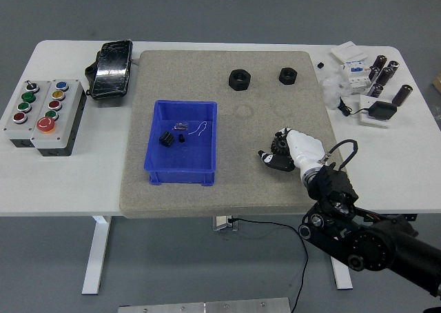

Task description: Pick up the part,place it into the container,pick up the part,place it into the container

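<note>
Two black nuts (239,79) (286,74) are sitting on the grey mat (234,130) near its far edge, well apart from the blue bin (181,152). One black gear-like part (166,139) is lying inside the bin, beside a small clip and a bit of thin wire. Another dark, toothed part (279,145) is showing at the right robot hand (286,152), which is hovering low over the mat to the right of the bin; its fingers (273,159) are curling in around that part, though I cannot tell whether they are truly gripping it. The right arm is coming in from the lower right corner. On the white tabletop (69,182), a button box (43,116) and a black pedal (111,68) are resting at the left, and cylinders (386,75) and small white pieces are lying at the right.
</note>
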Controlling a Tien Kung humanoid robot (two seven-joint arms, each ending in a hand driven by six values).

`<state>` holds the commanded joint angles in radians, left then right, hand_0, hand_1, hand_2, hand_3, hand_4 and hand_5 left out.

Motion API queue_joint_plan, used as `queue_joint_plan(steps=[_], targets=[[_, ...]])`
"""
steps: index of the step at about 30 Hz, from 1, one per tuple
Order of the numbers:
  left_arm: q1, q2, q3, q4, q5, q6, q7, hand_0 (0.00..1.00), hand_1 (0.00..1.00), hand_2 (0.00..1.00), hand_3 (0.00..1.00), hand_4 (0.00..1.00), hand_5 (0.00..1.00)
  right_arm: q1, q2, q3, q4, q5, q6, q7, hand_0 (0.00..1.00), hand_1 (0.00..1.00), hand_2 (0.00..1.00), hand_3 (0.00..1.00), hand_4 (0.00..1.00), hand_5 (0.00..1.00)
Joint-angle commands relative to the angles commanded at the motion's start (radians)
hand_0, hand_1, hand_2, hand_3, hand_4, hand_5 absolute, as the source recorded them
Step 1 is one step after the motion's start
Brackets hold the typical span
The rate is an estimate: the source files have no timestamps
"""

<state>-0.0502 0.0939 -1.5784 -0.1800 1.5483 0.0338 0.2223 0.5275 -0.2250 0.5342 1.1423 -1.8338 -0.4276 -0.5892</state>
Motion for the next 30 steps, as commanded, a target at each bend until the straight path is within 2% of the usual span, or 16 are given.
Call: queue_joint_plan(steps=[5, 6, 11, 12, 17, 18, 23, 24, 29, 30], targets=[[0.000, 0.000, 0.000, 0.000, 0.000, 0.000, -0.001, 0.628, 0.550, 0.534, 0.620, 0.688, 0.472, -0.002, -0.001, -0.010, -0.004, -0.004, -0.003, -0.002, 0.621, 0.644, 0.615, 0.659, 0.265, 0.204], [0.000, 0.000, 0.000, 0.000, 0.001, 0.000, -0.001, 0.628, 0.550, 0.534, 0.621, 0.689, 0.478, -0.002, -0.001, -0.011, -0.004, -0.005, -0.003, -0.003, 0.560, 0.617, 0.576, 0.643, 0.151, 0.134], [0.000, 0.000, -0.001, 0.000, 0.002, 0.000, -0.002, 0.628, 0.550, 0.534, 0.621, 0.689, 0.478, -0.002, -0.002, -0.016, -0.006, -0.016, -0.004, -0.010, 0.560, 0.617, 0.576, 0.643, 0.151, 0.134], [0.000, 0.000, -0.001, 0.000, 0.001, 0.000, -0.002, 0.628, 0.550, 0.535, 0.622, 0.690, 0.490, -0.002, -0.003, -0.017, -0.006, -0.019, -0.004, -0.012, 0.540, 0.601, 0.552, 0.627, 0.090, 0.080], [0.000, 0.000, 0.000, 0.000, 0.000, 0.000, -0.003, 0.628, 0.550, 0.535, 0.622, 0.690, 0.490, -0.003, -0.006, -0.012, 0.014, -0.028, -0.028, -0.007, 0.540, 0.601, 0.552, 0.627, 0.090, 0.080], [0.000, 0.000, 0.000, 0.000, -0.001, 0.000, -0.003, 0.628, 0.550, 0.535, 0.622, 0.688, 0.489, -0.003, -0.007, -0.010, 0.022, -0.027, -0.036, -0.003, 0.506, 0.586, 0.534, 0.605, 0.103, 0.045], [0.002, 0.000, -0.004, 0.000, 0.003, 0.000, -0.001, 0.628, 0.550, 0.535, 0.622, 0.688, 0.489, 0.008, -0.002, 0.004, 0.107, -0.011, -0.111, 0.036, 0.506, 0.586, 0.534, 0.605, 0.103, 0.045], [0.002, 0.000, -0.005, 0.000, 0.004, 0.000, 0.000, 0.628, 0.550, 0.535, 0.623, 0.689, 0.497, 0.013, 0.002, 0.003, 0.128, -0.005, -0.128, 0.047, 0.496, 0.578, 0.527, 0.591, 0.132, 0.015], [0.002, -0.001, -0.014, 0.000, 0.012, 0.000, 0.002, 0.628, 0.550, 0.535, 0.623, 0.689, 0.497, 0.029, 0.026, -0.018, 0.221, 0.012, -0.177, 0.087, 0.496, 0.578, 0.527, 0.591, 0.132, 0.015], [0.002, -0.001, -0.016, 0.000, 0.015, 0.000, 0.002, 0.628, 0.550, 0.536, 0.624, 0.691, 0.507, 0.034, 0.033, -0.028, 0.239, 0.017, -0.184, 0.097, 0.522, 0.583, 0.529, 0.592, 0.127, 0.017]])
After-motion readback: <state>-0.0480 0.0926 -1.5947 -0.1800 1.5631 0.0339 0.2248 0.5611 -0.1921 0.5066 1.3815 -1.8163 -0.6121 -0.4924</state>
